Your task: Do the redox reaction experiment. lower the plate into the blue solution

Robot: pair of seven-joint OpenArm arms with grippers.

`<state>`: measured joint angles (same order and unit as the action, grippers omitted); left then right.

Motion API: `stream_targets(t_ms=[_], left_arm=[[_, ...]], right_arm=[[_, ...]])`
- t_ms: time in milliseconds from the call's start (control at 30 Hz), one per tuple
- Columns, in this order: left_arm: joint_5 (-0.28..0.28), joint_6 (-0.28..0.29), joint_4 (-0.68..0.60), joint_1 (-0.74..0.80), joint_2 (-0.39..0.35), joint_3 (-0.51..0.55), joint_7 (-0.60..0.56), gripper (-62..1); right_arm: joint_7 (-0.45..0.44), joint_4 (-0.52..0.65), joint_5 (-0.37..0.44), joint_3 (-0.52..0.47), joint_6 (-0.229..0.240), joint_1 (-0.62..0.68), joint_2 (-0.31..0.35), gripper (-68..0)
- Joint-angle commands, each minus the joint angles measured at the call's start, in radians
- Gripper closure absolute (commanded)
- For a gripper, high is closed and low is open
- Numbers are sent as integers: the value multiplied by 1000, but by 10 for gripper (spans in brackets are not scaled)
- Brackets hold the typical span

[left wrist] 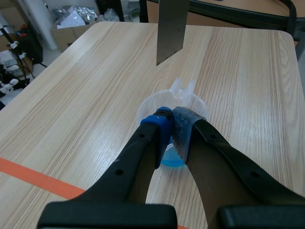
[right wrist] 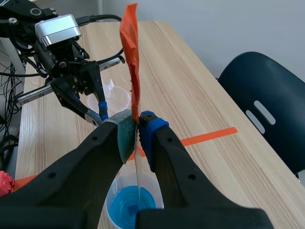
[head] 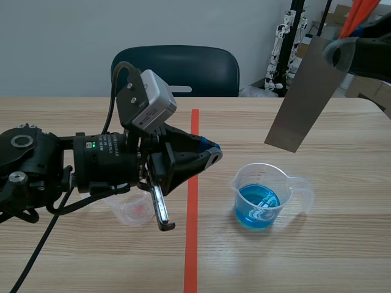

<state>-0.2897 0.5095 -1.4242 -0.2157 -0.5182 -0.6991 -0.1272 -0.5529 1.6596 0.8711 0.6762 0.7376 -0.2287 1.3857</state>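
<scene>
— Where is the plate, and which way does it point?

— It hangs over the table (head: 342, 256). My right gripper (right wrist: 138, 126) is clamped on its orange-taped upper end, with the plate (head: 305, 91) pinched between both pads. The long axis runs steeply up and down with a tilt: the top leans toward my right side and the lower edge slants down toward the middle. That lower edge is in the air above the beaker (head: 266, 195), clear of the rim and not in the blue solution (head: 258, 206).

— What else is around?

— A dark chair (head: 177, 70) stands at the table's far edge. My left arm reaches in from the left side, raised above the table. Its left gripper (left wrist: 172, 117) has its fingertips pressed together on nothing and points at the beaker from just beside it.

— Does anything block the way down?

— In my right wrist view the plate's edge lines up over the blue liquid, and the beaker's mouth is uncovered. The orange-red tape line (head: 192, 213) runs past the beaker. A small clear cup (head: 131, 210) sits under my left arm, well apart from the beaker.
</scene>
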Motion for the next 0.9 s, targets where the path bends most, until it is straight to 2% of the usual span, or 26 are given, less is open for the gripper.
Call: stream_targets(t_ms=[0, 467, 667, 867], left_arm=[[-13, -2, -7, 0, 5, 1, -14, -27], [-13, -2, -7, 0, 5, 1, -14, -27], [-13, -2, -7, 0, 5, 1, -14, -27], [-12, -27, -7, 6, -2, 2, -30, -27]], right_arm=[[-23, 3, 15, -10, 8, -15, 5, -6], [-22, 3, 19, -10, 8, -15, 5, -6], [39, 2, 112, -10, 8, -15, 5, -6], [75, 2, 159, -10, 8, -15, 5, -6]])
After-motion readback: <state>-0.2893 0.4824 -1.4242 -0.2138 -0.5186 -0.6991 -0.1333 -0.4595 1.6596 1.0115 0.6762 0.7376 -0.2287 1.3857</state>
